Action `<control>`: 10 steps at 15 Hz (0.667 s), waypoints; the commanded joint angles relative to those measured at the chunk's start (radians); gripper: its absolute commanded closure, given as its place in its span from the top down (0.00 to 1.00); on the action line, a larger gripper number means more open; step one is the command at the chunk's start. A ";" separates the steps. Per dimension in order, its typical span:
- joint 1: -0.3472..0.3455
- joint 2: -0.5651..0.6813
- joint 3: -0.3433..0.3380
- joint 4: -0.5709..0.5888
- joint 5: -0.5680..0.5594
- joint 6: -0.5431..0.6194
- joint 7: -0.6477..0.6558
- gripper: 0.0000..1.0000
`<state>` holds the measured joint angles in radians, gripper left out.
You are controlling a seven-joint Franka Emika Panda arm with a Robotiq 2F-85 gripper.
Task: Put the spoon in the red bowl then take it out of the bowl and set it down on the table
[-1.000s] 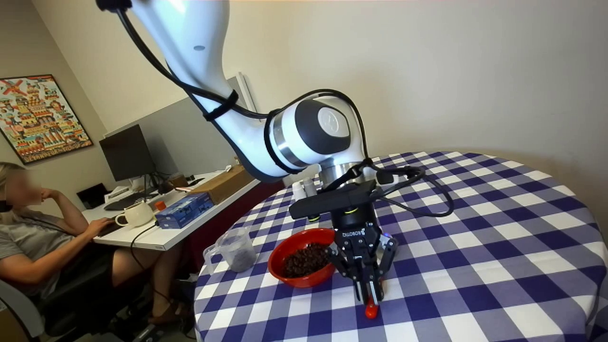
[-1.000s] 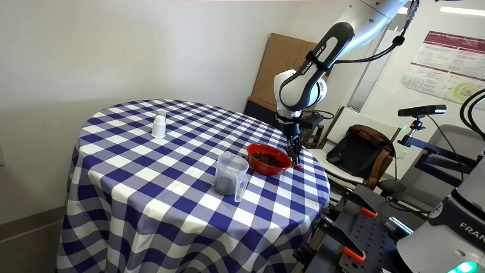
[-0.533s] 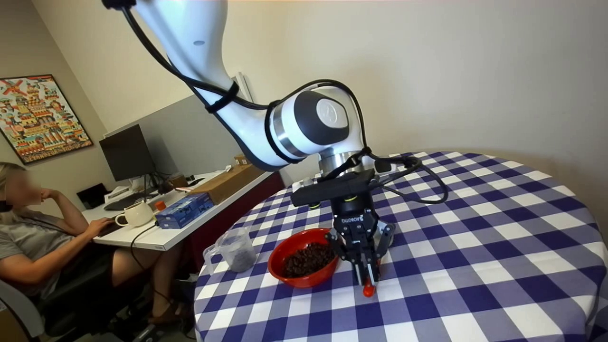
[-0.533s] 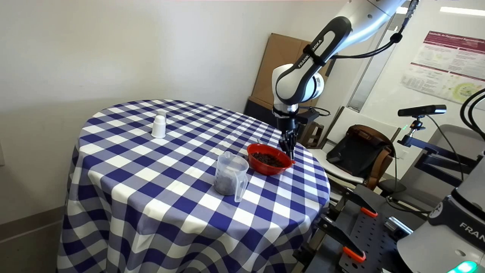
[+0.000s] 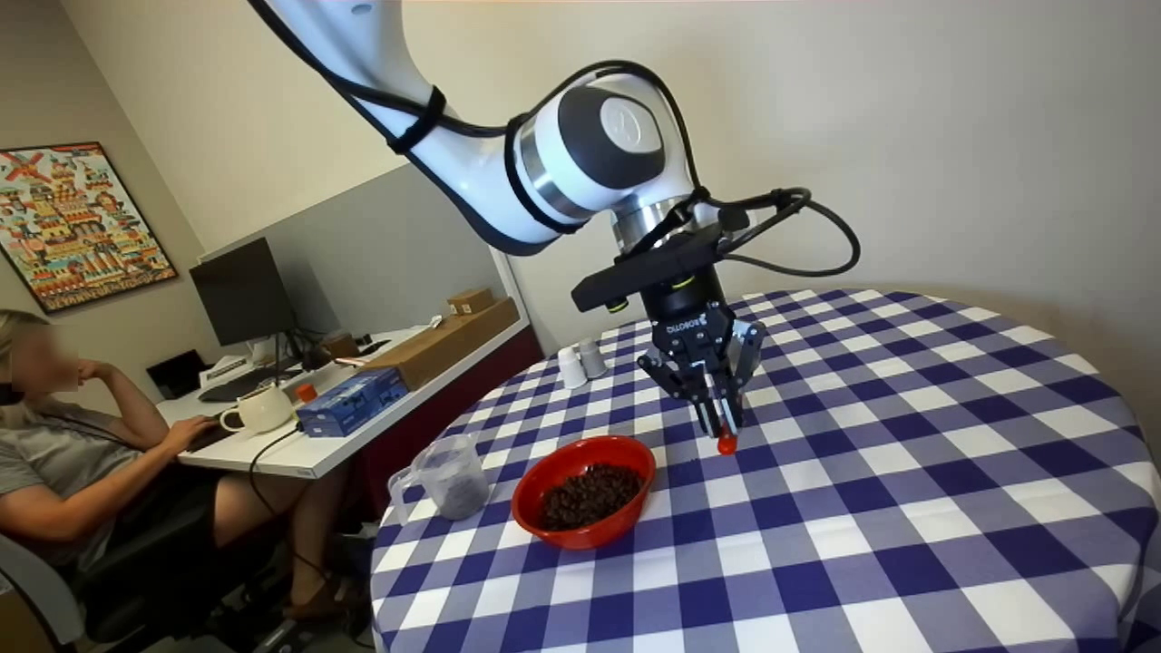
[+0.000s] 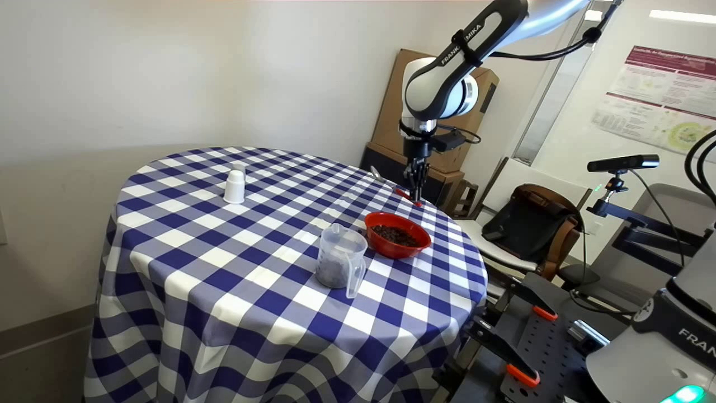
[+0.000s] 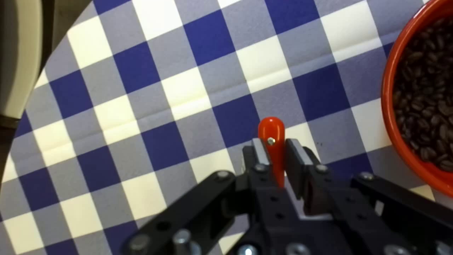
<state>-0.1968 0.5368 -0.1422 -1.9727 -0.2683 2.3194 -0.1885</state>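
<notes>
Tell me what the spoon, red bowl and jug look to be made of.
Spoon head: probably polished metal, by its silvery shine.
Spoon handle: likely hard plastic, glossy red-orange, by its smooth highlight.
Red bowl: perhaps glossy plastic, by its smooth, shiny rim; glazed ceramic isn't ruled out.
Jug: likely plastic, smooth and translucent, since its walls look hazily see-through.

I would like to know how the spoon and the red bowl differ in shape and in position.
The spoon is long and slim; the red bowl is round and wide. The spoon is held between the fingers; the red bowl stands on the table. Both show red colour.
</notes>
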 commanded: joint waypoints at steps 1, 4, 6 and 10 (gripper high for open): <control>-0.011 -0.045 0.017 0.035 0.008 -0.017 -0.096 0.05; -0.006 -0.082 0.033 0.063 -0.016 -0.024 -0.210 0.05; -0.003 -0.101 0.048 0.082 -0.017 -0.033 -0.275 0.05; -0.001 -0.146 0.097 0.110 0.011 -0.099 -0.417 0.05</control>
<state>-0.1952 0.4277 -0.0780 -1.8830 -0.2736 2.2869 -0.5014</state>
